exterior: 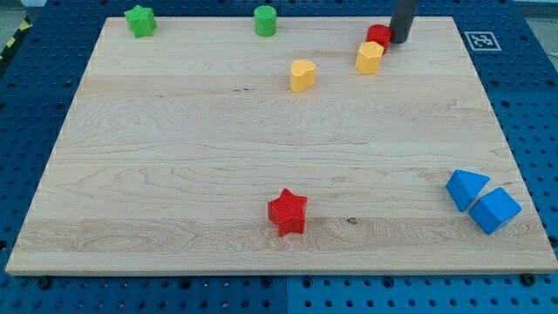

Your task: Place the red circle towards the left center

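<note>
Landmark: the red circular block point(377, 35), near the wooden board's point(174, 174) top edge, right of the middle.
My tip: the dark rod's lower end point(399, 40) sits against that red circle's right side, touching or nearly so.
Jaws: there are none, only a plain rod.
Yellow hexagonal block point(370, 57): just below the red circle, touching it.
Yellow heart-like block point(302, 75): below and left of the red circle, apart.
Green round block point(265, 20): well left of the red circle.
Green star block point(139, 20): farther left, by the top-left corner.
Red star block point(288, 212): far below the red circle.
Blue triangular block and blue cube: far below it, rightwards, touching each other.
</note>
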Controlling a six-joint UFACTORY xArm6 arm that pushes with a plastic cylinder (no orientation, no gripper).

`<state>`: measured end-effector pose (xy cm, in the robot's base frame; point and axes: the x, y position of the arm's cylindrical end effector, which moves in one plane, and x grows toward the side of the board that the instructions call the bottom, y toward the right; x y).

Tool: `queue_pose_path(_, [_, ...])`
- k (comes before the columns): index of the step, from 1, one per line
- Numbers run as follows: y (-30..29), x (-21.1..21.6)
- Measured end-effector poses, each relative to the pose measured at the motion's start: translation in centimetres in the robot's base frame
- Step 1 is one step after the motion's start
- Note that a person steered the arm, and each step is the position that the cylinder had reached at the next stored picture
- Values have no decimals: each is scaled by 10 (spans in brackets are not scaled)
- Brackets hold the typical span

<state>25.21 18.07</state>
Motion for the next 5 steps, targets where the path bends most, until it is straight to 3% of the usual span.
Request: queue_pose_path(5, [-135,18])
